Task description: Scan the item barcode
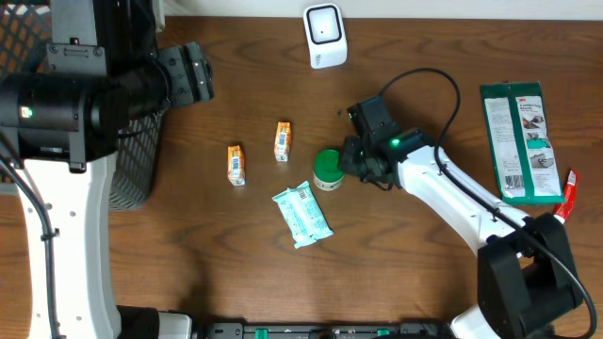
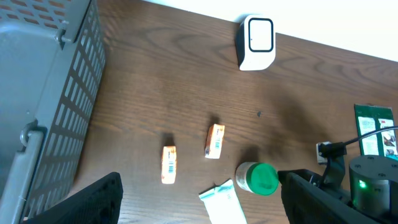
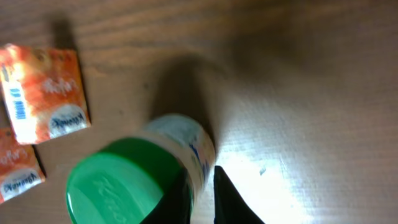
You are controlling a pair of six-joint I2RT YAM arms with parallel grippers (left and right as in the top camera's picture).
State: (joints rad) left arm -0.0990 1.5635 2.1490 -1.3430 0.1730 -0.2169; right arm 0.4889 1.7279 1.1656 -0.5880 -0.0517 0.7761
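A white jar with a green lid (image 1: 327, 169) stands mid-table. My right gripper (image 1: 356, 166) is right beside it on its right side. In the right wrist view the jar (image 3: 124, 180) fills the lower left, and the gripper (image 3: 202, 199) has its two dark fingers almost together with only a thin slit, holding nothing. The white scanner (image 1: 324, 36) stands at the far edge. My left gripper (image 1: 200, 75) hangs high over the far left, open; in its own view the gripper (image 2: 199, 205) has its fingers spread wide and empty above the bare table beside the basket.
Two orange packets (image 1: 236, 164) (image 1: 282, 141) with barcodes lie left of the jar. A teal-and-white pouch (image 1: 302, 214) lies nearer the front. A black mesh basket (image 1: 132, 160) stands at the left. A green package (image 1: 518, 141) and a red item (image 1: 567, 195) lie at the right.
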